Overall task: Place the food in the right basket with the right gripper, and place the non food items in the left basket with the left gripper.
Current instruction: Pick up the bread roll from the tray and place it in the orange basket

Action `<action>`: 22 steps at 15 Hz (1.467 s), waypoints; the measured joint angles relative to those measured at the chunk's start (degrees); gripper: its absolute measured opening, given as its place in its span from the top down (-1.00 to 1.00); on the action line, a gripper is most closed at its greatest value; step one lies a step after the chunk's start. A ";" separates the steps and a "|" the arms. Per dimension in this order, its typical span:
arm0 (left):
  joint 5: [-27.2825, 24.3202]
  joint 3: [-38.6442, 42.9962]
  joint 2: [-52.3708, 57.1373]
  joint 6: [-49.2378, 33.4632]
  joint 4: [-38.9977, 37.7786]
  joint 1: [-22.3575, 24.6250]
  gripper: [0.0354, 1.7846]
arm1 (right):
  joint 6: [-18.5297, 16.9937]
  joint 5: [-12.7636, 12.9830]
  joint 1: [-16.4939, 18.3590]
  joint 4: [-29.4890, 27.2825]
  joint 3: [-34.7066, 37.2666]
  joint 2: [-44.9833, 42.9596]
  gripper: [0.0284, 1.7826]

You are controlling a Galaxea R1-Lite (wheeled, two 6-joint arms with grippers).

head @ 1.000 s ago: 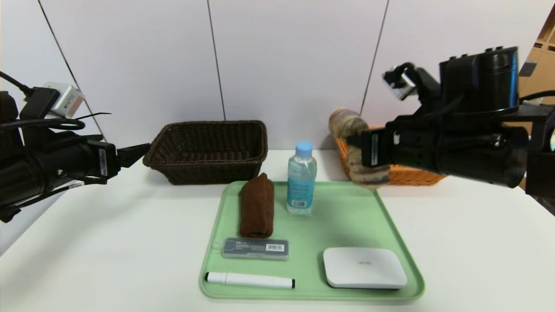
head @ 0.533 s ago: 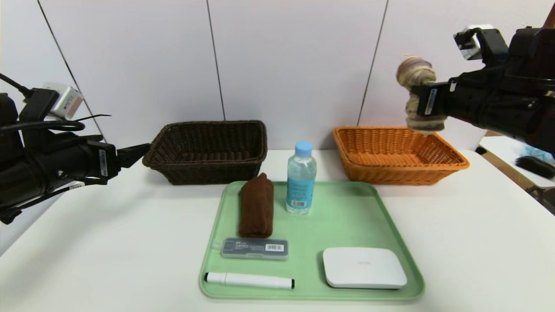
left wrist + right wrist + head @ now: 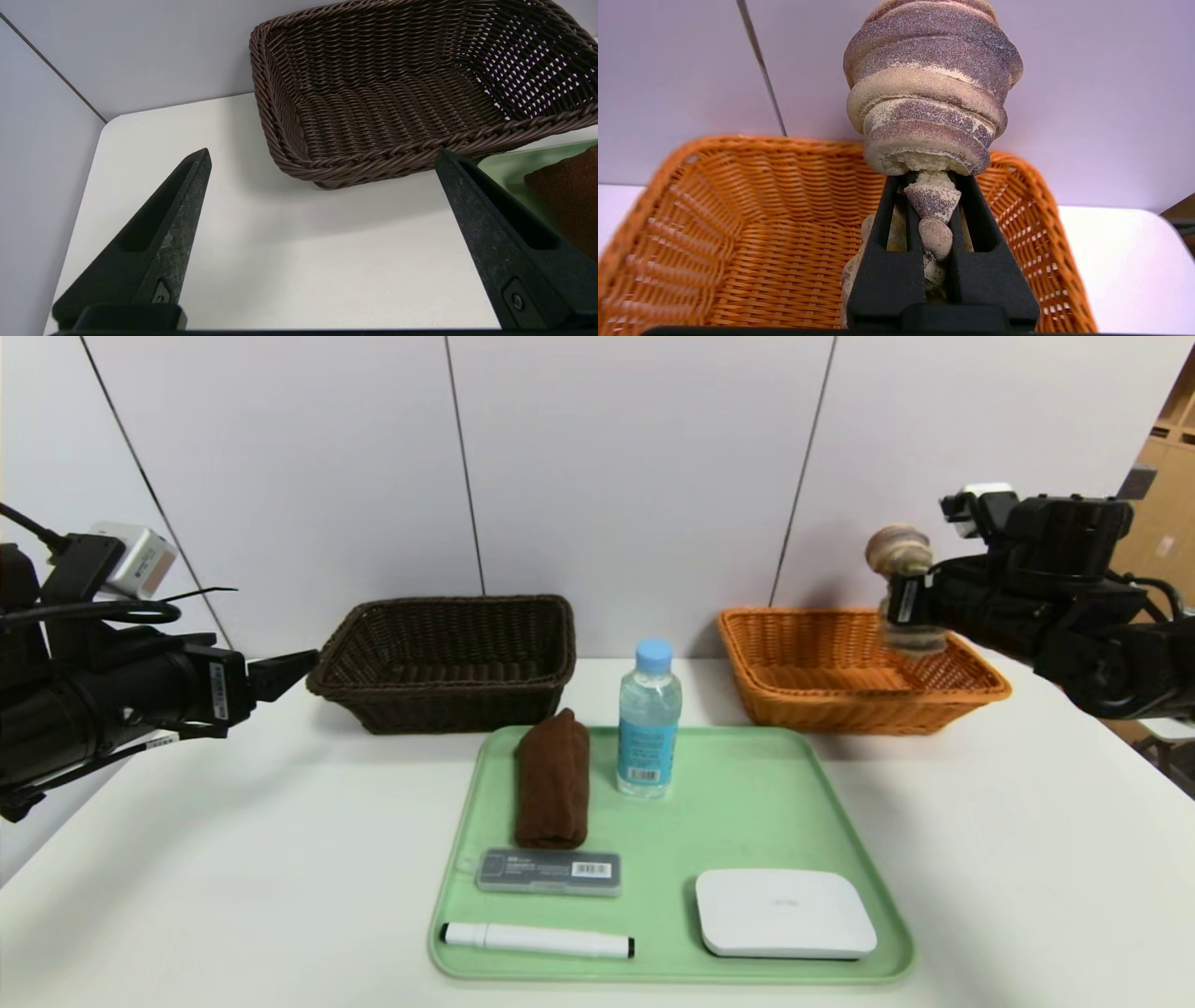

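Right claw (image 3: 898, 599) (clamped) holds bread (image 3: 898, 553) over orange basket (image 3: 971, 695).

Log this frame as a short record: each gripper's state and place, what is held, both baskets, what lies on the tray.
right gripper: shut on bread, above orange basket
left gripper: open, holding nothing, beside brown basket
brown basket: nothing visible inside
tray: towel, bottle, case, marker, white box

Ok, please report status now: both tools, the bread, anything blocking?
Right tool shut on bread, above orange basket. Left tool open, idle beside brown basket. Drop path clear.
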State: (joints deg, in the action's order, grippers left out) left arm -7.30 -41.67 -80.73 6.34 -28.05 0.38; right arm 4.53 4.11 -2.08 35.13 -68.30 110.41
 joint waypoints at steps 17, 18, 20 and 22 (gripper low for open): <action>-0.05 0.18 -0.12 0.10 0.00 0.56 -0.89 | -0.93 0.63 1.90 0.01 -5.62 10.62 0.00; -0.05 0.22 -0.12 0.07 0.00 0.56 -0.89 | -0.93 0.62 1.90 0.00 -5.67 10.51 -0.11; -0.02 0.30 -0.15 -0.01 0.00 0.56 -0.89 | -0.85 0.73 1.87 -0.10 -5.64 10.02 -0.30; -0.02 0.35 -0.12 -0.01 0.00 0.59 -0.89 | -0.77 0.77 1.87 -0.30 -4.92 9.35 -0.44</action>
State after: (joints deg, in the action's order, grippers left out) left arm -7.33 -41.31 -80.85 6.33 -28.05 0.96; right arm 3.77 4.88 -0.22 34.83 -73.23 119.76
